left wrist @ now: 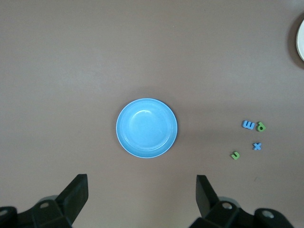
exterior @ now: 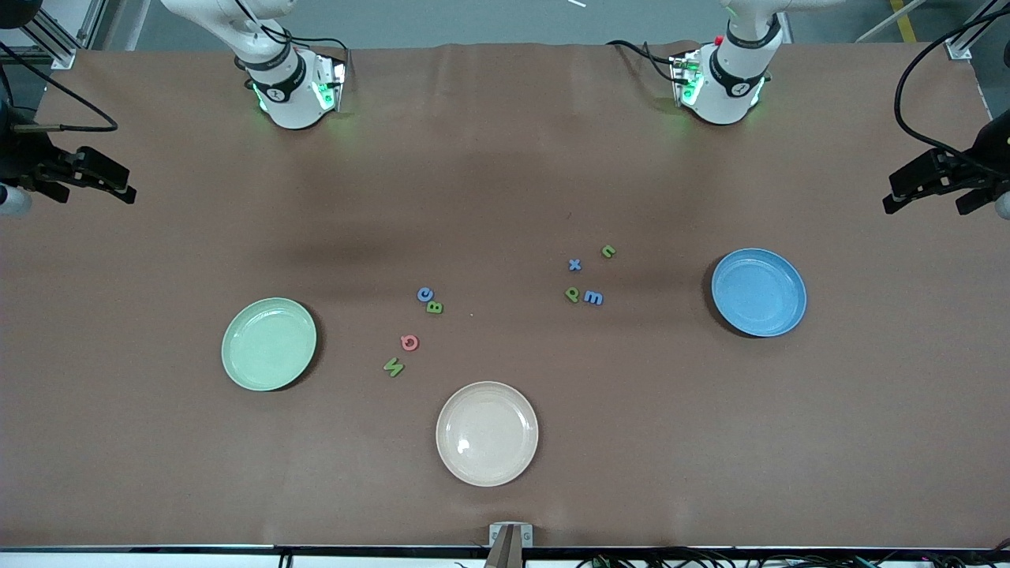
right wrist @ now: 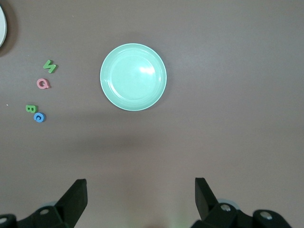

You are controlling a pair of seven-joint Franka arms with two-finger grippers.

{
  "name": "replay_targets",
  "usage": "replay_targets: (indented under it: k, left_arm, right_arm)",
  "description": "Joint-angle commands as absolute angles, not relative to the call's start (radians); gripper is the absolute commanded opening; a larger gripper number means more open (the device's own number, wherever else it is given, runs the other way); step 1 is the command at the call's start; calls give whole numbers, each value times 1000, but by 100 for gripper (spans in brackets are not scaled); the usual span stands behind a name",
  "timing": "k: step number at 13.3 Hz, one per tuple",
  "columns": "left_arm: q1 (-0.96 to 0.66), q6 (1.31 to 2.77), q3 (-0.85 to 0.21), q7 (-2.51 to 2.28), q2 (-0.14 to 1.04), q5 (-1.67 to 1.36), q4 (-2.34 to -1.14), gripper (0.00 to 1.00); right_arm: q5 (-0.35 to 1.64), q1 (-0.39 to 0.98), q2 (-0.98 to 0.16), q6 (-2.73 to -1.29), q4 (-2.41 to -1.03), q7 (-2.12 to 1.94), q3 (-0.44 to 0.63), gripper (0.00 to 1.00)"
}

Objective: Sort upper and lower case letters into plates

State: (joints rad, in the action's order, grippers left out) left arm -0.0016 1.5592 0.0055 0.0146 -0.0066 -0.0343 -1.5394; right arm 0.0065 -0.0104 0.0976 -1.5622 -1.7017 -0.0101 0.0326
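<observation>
Starting at nine o'clock on the brown table (exterior: 505,158), at the right arm's end: right gripper (right wrist: 140,183) up in the air over the tabletop, fingers (right wrist: 78,190) spread wide, pinching nothing. Next along, at about eight o'clock from the table's middle, the mint green plate (exterior: 269,344), flat on the cloth and well apart from the other two plates. Then the capitals, a loose cluster between the mint green plate and the table's middle: blue G (exterior: 425,294) touching green B (exterior: 435,308) at its five o'clock, pink Q (exterior: 409,342) nearer the front camera, and at the Q's seven o'clock a green zigzag letter (exterior: 394,367), N or M, hard to call. Down at six o'clock, nearest the front camera, the cream plate (exterior: 487,433). On to the small letters, toward the left arm's end: blue x (exterior: 574,265), green n (exterior: 607,251) at its two o'clock, and closer to the front camera green p (exterior: 572,295) just beside blue m (exterior: 593,297), the m at the p's three o'clock. All eight letters lying on the tabletop. Over at three to four o'clock from the table's middle, the sky blue plate (exterior: 758,293), well apart from the small letters. Last, at three o'clock, at the left arm's end: left gripper (left wrist: 142,178) hanging in the air over the tabletop, fingers (left wrist: 80,185) spread wide too, nothing between them.
</observation>
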Motion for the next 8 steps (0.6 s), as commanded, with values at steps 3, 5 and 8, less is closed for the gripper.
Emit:
replay_targets:
  k: [3,5,8]
  left_arm:
    - [-3,1539,3,11,-3,-17,-1519,100]
    - [-3,1539,3,11,-3,-15,-1519,100]
    - [-2,1540,5,8,0,-17,-1520,100]
  right_arm:
    - [14,-12,123,-1580,-1733,-9,29,100]
    - [14,-12,123,-1580,-1733,-9,29,100]
    - [14,-12,123,-1578,-1733,-9,29,100]
